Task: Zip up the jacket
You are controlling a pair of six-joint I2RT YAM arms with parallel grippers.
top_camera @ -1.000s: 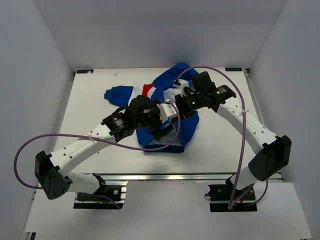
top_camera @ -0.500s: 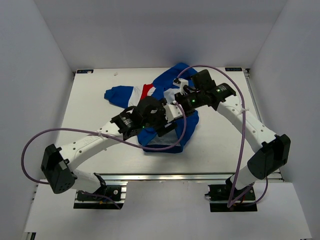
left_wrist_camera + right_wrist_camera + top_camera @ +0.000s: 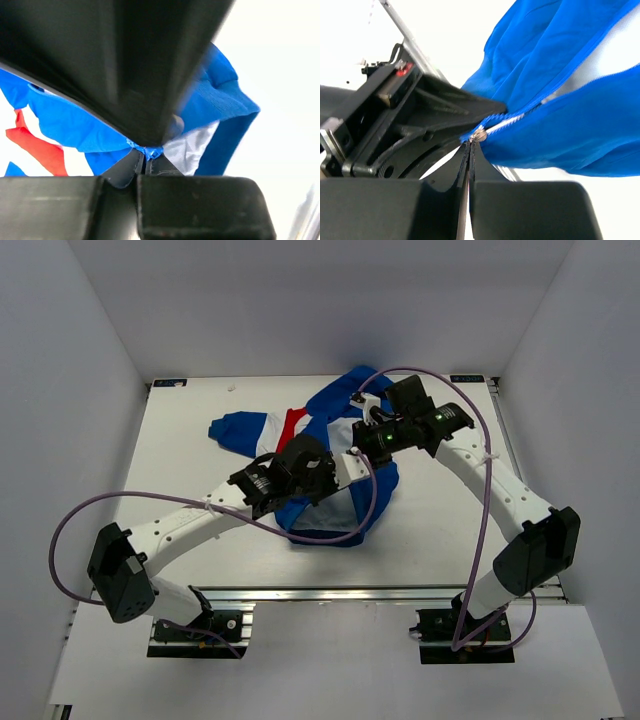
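Right wrist: right claw (image 3: 471, 145) shut on zipper pull (image 3: 479, 133), left claw (image 3: 145, 160) pinching jacket (image 3: 65, 120) from the left; slip risk under tug.

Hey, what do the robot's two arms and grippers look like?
The left arm and right arm have white links, bulky black joints and a purple cable looping along each. Small green lights dot the right wrist. The left gripper and right gripper have black fingers.

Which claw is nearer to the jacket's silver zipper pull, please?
Right. The right claw is shut on the zipper pull; the left claw pinches the jacket by its blue fabric close beside it.
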